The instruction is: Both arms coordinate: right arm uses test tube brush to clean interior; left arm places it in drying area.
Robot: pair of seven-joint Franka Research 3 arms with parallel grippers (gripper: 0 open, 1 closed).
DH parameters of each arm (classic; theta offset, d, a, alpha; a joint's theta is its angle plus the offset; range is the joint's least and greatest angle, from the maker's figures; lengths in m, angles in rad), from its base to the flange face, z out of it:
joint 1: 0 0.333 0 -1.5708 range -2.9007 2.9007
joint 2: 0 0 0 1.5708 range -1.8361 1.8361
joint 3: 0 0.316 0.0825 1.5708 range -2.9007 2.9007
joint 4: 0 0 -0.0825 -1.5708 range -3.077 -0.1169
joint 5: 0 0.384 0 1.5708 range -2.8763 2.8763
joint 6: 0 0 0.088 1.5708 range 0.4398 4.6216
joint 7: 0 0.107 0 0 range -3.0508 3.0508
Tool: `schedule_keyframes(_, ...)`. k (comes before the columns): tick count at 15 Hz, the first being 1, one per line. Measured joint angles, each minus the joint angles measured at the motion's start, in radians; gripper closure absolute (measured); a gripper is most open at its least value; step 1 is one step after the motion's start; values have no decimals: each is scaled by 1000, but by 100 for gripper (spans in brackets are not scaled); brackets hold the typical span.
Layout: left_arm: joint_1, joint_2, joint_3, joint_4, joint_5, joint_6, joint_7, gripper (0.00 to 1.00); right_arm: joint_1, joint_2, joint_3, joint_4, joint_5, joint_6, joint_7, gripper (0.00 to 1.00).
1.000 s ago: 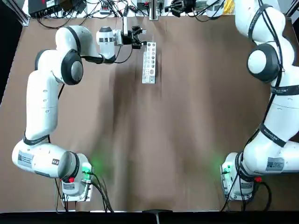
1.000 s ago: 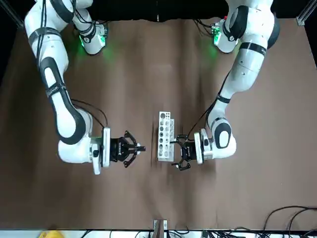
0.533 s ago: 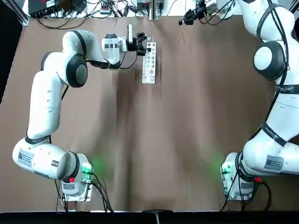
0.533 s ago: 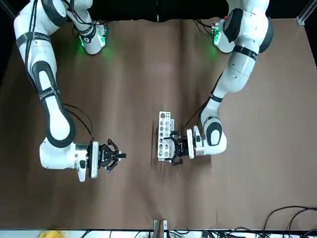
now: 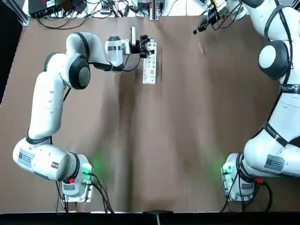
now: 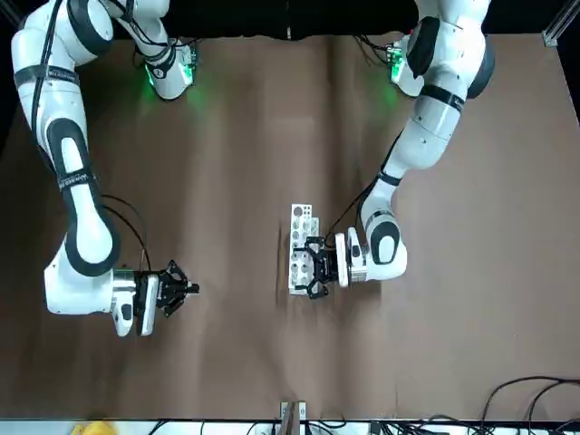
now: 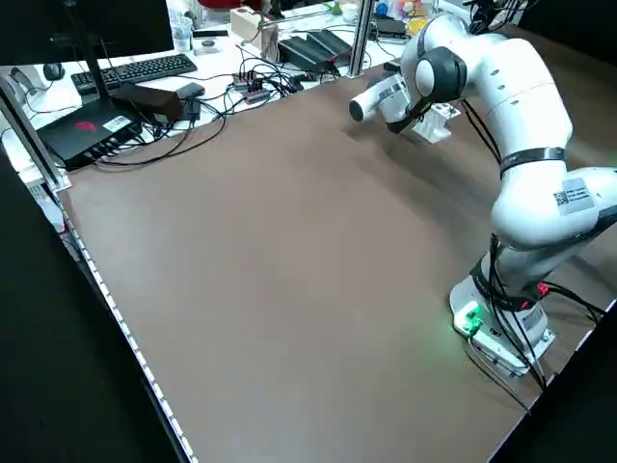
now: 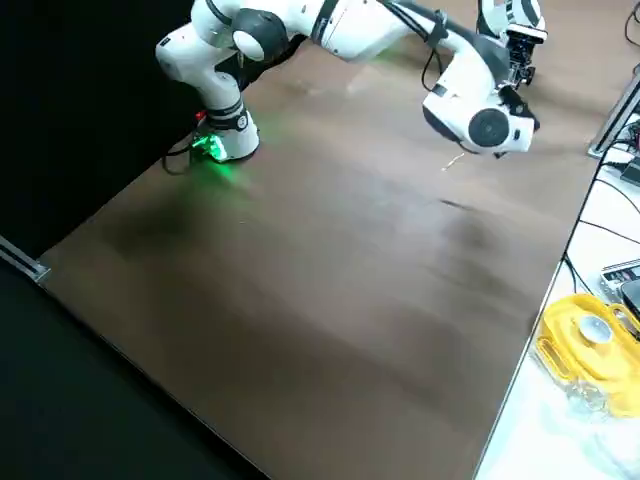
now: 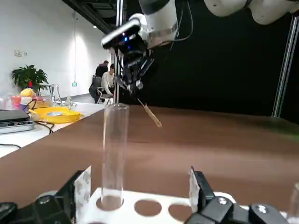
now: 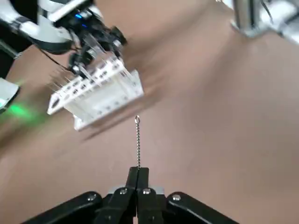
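Nearest the robot, the two arm bases sat at the near edge of the brown worktop (image 5: 178, 140), each showing a green light. The left arm (image 5: 44, 103) reached up and across to the far middle of the worktop, where the drying area (image 5: 149, 63), a narrow white rack with a row of round holes, stood. The left gripper (image 6: 313, 269) was at the rack's far end with its fingers apart, one on either side of that end. In the left wrist view a clear glass tube (image 9: 113, 154) stood upright in a hole of the rack, between the two spread fingers (image 9: 80, 189) and touching neither.

Farther out and well apart from the rack, the right arm (image 5: 276, 70) stretched to the far right part of the worktop. The right gripper (image 10: 138, 173) was clamped shut on the test tube brush (image 10: 138, 142), a thin straight stick with a small loop at its tip, which stuck out beyond the fingertips. It hung in the air above the worktop, pointing roughly toward the rack.

Beyond the far edge lay cables and electronics (image 5: 70, 8). In the left wrist view, people (image 9: 105, 79) were seated in the room behind, near a yellow container (image 9: 56, 113).
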Motion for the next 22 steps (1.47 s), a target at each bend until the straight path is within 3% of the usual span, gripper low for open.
schedule_keyframes(4, -13, 2, 0, 8, -8, 1, 0, 3, 0, 0, -72, -20, -58, -2, 167, 98)
schedule_keyframes(8, -12, 2, 3, 18, -8, 1, 3, 6, -2, -1, -83, -20, -180, -5, 392, 98)
schedule_keyframes(11, -12, 3, 6, 23, -8, 0, 21, 23, -2, -25, -102, -19, -292, -65, 604, 98)
schedule_keyframes(18, -12, 23, 10, 71, -34, 0, 119, 25, -4, -58, -146, -38, -519, -161, 1074, 98)
schedule_keyframes(22, -13, 53, 10, 96, -59, 0, 160, 25, -15, -57, -211, -114, -561, -161, 1133, 98)
